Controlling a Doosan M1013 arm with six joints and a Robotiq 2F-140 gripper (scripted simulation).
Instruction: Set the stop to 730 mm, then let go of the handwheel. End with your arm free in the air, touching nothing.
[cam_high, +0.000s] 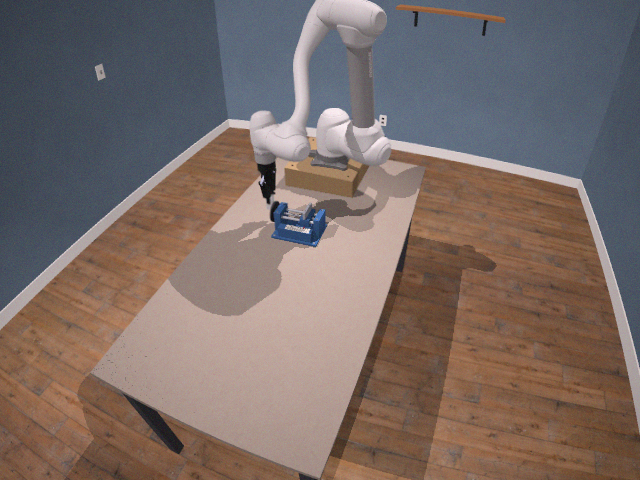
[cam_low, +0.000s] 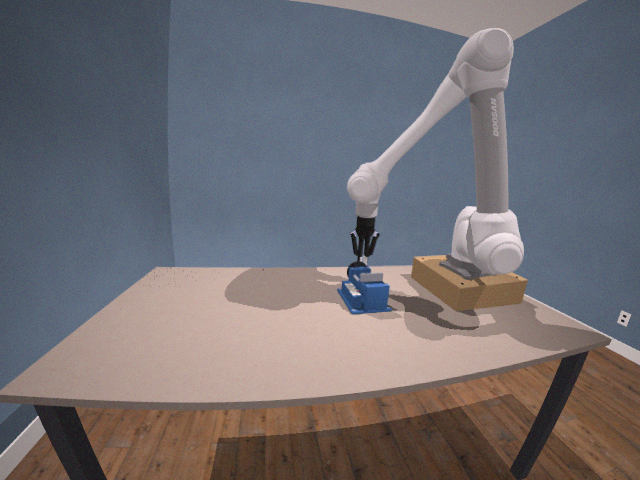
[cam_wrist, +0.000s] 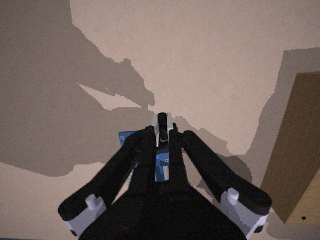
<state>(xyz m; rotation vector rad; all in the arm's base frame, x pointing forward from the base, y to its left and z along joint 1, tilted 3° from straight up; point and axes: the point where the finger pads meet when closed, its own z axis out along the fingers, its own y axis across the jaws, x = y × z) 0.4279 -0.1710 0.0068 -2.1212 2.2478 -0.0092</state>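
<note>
A small blue stop fixture (cam_high: 299, 223) with a grey slide and a scale stands on the table top, also in the exterior view (cam_low: 364, 294). Its black handwheel (cam_high: 274, 204) sits at the fixture's left end, facing the arm side. My gripper (cam_high: 269, 200) comes down on it from above and is shut on the handwheel's handle. In the wrist view my black fingers pinch the thin dark handle (cam_wrist: 162, 121), with the blue fixture (cam_wrist: 159, 160) mostly hidden behind them. The scale reading is too small to tell.
The arm's tan wooden base block (cam_high: 325, 173) stands just behind the fixture, and shows at the right edge of the wrist view (cam_wrist: 296, 160). A wooden shelf (cam_high: 449, 12) hangs on the back wall.
</note>
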